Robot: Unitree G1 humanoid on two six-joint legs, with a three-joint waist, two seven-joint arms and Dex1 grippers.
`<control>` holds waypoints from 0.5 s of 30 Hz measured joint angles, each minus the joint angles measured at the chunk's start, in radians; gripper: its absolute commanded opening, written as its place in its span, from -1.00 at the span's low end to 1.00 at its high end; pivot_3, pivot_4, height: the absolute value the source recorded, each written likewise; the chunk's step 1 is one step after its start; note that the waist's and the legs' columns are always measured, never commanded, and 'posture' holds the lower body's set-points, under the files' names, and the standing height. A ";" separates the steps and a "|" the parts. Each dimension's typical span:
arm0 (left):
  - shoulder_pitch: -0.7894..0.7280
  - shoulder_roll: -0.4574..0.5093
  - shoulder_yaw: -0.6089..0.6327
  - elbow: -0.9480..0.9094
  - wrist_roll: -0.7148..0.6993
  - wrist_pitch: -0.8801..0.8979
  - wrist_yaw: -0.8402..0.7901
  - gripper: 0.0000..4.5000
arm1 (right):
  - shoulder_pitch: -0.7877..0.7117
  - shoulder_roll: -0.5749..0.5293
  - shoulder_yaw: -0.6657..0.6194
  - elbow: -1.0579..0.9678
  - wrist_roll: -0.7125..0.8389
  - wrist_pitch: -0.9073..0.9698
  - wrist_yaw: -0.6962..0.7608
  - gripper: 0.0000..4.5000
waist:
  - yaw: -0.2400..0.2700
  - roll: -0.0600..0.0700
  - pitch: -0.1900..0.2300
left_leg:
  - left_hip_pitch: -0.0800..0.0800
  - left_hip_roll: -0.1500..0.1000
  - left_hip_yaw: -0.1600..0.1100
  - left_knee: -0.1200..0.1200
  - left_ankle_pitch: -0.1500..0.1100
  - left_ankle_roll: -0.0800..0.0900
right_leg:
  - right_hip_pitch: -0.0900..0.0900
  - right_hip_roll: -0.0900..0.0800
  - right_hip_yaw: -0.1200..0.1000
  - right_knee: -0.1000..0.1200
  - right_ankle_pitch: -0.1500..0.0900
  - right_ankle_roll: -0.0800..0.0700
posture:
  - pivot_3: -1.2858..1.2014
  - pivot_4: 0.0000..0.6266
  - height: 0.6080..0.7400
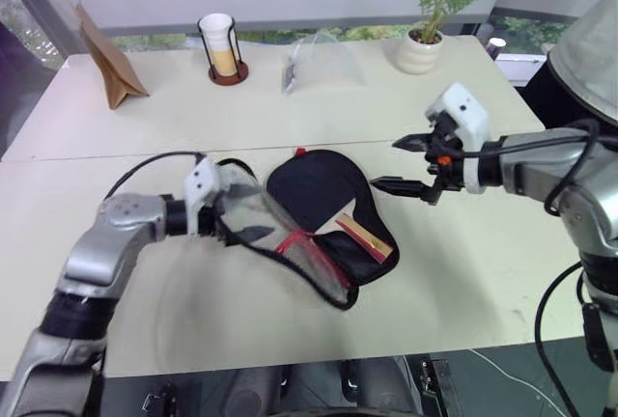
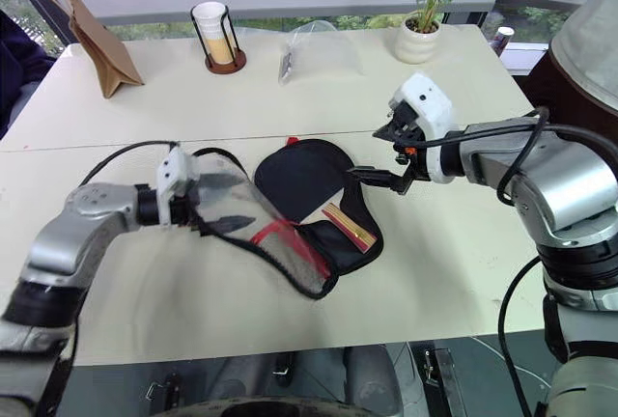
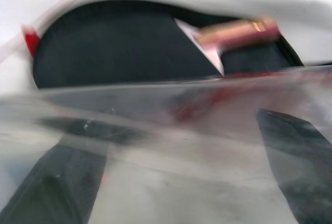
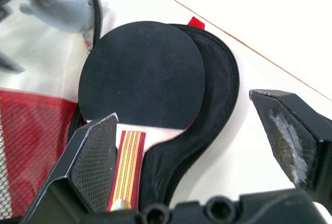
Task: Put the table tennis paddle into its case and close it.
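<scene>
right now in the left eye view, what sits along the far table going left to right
brown paper bag → cup in its black wire holder → clear plastic bag → potted plant

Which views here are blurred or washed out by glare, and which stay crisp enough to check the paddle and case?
Left wrist view: motion-smeared; the case's clear window flap hazes the left end effector, and the table tennis paddle's handle is streaked. Right wrist view: paddle crisp, table washed white, left end effector blurred in a corner. Both eye views: sharp, even light, soft shadows.
</scene>
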 measured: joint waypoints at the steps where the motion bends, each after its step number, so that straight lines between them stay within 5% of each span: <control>1: -0.049 -0.041 -0.026 0.066 0.033 -0.028 0.014 1.00 | 0.000 -0.008 -0.011 -0.001 -0.001 0.002 -0.002 0.97 | 0.002 0.000 0.000 | 0.000 0.000 0.000 0.000 0.000 0.000 | 0.000 0.000 0.000 0.000 0.000 0.000 | 0.03 -0.52 0.91; 9: -0.297 -0.273 -0.165 0.502 0.217 -0.225 0.081 1.00 | 0.008 -0.031 -0.072 -0.042 0.006 0.046 -0.029 0.97 | -0.006 -0.002 0.000 | 0.000 -0.001 0.001 0.001 0.000 0.001 | -0.001 0.000 0.000 0.003 0.002 0.004 | 0.03 -0.52 0.91; 15: -0.349 -0.304 -0.204 0.610 0.281 -0.323 0.035 1.00 | 0.038 -0.056 -0.104 -0.062 0.010 0.067 -0.040 0.97 | -0.005 -0.002 0.000 | 0.000 0.000 0.000 0.001 0.000 0.001 | -0.002 0.000 0.000 0.004 0.002 0.003 | 0.03 -0.52 0.91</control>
